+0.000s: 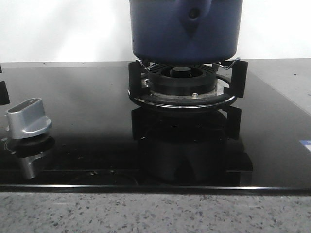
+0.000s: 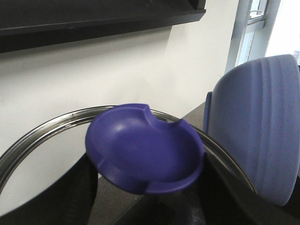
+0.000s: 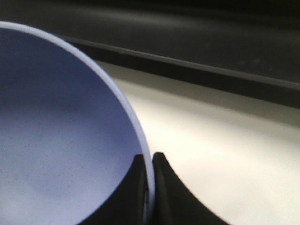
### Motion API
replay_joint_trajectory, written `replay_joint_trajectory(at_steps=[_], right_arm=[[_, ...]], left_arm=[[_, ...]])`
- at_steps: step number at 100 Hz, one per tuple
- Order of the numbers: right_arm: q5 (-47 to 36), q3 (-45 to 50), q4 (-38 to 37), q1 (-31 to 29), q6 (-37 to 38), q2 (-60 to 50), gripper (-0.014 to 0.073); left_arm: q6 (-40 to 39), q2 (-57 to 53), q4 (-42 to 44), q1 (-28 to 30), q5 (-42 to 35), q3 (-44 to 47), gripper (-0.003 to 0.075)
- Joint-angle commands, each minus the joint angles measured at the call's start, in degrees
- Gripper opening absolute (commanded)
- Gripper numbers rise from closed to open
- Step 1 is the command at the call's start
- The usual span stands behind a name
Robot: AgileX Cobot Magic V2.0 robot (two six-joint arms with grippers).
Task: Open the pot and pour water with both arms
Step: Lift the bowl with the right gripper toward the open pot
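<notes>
We take the black ring-shaped burner grate (image 1: 187, 85) on the glossy black glass cooktop (image 1: 87, 121) as our landmark. In the front view, the large dark-blue round metal pot (image 1: 184, 31) is directly above this grate; a thin gap shows under its base, and we cannot tell whether it touches the grate's prongs. The pot's tapered blue handle bracket with a small round hole (image 1: 193, 17) faces the camera. A silver control knob (image 1: 29, 119) stands on the cooktop well to the left of the grate, and a speckled grey countertop (image 1: 155, 213) runs along the cooktop's near edge. Neither arm appears in the front view. In the right wrist view, the right gripper (image 3: 149, 187) has its two dark fingers closed on the thin pale rim (image 3: 136, 126) of a light-blue cup, one finger inside the wall and one outside, with the blue interior (image 3: 56, 131) filling the frame beside them. In the left wrist view, a dark-blue dish-shaped lid knob (image 2: 145, 147) sits in front of a curved steel lid rim (image 2: 56, 124), and the light-blue cup's ribbed outer wall (image 2: 258, 126) lies just beside it. The left gripper's dark fingers show on either side below the knob, closed on it.
</notes>
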Motion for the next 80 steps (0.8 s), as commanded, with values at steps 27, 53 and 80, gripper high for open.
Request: replay_joint_trajectory(at_steps=[27,53,80], right_arm=[[-10.42,-1.55,5.92,-0.27,-0.40,-2.72,-0.0056],[-10.53,-1.55,5.94,-0.27,-0.40,-2.72,-0.0056],[-10.90,-1.55,6.03,-0.27,-0.40,-2.72,-0.0056]], left_arm=[[-0.40,-3.05,-5.88,0.06,0.09,-2.03,0.0191],[-0.40,-3.05,-5.88,0.06,0.09,-2.03,0.0191],[-0.40,-3.05,-5.88,0.06,0.09,-2.03,0.0191]])
